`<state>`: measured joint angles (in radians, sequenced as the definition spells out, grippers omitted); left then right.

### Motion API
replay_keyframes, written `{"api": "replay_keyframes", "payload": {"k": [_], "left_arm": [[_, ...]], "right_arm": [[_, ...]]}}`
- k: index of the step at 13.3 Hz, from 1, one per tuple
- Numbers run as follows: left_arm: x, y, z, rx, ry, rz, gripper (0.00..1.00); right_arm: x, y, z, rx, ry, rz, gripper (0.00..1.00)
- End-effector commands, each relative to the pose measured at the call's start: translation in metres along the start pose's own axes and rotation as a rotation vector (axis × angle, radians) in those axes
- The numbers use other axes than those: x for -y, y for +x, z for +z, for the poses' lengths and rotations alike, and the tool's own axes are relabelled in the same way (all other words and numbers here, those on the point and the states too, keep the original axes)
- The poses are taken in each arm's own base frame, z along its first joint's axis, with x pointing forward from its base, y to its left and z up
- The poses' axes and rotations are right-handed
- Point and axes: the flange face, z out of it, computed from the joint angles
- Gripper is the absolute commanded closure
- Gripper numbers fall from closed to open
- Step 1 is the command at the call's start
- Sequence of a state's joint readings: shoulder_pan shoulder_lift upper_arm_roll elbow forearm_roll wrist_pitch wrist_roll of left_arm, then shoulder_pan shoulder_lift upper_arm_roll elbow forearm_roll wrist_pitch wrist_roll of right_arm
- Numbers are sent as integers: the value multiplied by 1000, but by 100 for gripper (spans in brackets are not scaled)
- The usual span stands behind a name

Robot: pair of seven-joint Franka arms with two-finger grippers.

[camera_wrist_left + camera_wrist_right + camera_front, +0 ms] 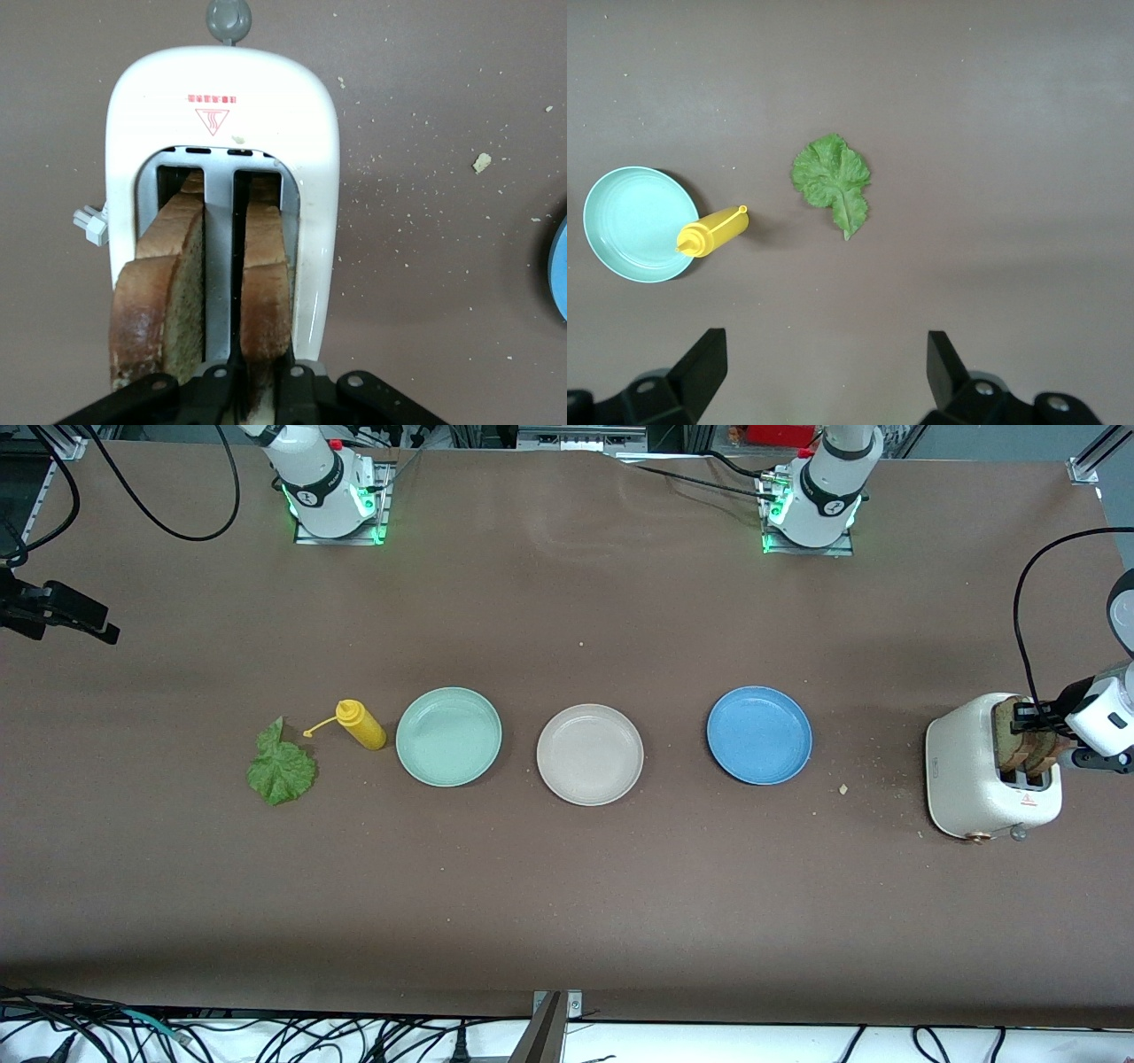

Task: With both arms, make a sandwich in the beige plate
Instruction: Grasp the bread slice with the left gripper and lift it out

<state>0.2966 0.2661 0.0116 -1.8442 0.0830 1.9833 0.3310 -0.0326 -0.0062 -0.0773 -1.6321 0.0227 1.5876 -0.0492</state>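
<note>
Setting: robotics laboratory, tabletop test bench.

Evidence: two white arm bases point(332, 487) point(819, 500) bolted to metal mounting plates along the top of the frame, green status lights glowing at each. Brown sheet-covered table point(567, 903) with aluminium framing point(1094, 456) in the upper right corner. Loose black cables point(177, 1036) bundled along the bottom edge. Open black robot gripper point(53, 611) at upper left. Staged kitchen props only: white toaster point(974, 779), coloured plates point(589, 755), yellow squeeze bottle point(361, 724).
</note>
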Motion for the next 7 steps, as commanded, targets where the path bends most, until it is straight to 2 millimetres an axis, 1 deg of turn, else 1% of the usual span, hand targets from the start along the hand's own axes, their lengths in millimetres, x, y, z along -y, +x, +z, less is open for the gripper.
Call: {"api": "replay_keyframes", "payload": {"k": [1,2,4,7], "left_arm": [[2,-4,-8,0,26,43,100],[3,-4,-12,2,25,55,100],[4,-2,-32,-2,27,83,100],[0,2,-85,10,15,92,100]], "right_arm": [[-1,-1,-8,-1,16,-3,0],[-1,-1,-8,-1,16,-3,0],[-1,-1,-8,-1,16,-3,0],[-1,-1,-7,1,16,-3,0]]}}
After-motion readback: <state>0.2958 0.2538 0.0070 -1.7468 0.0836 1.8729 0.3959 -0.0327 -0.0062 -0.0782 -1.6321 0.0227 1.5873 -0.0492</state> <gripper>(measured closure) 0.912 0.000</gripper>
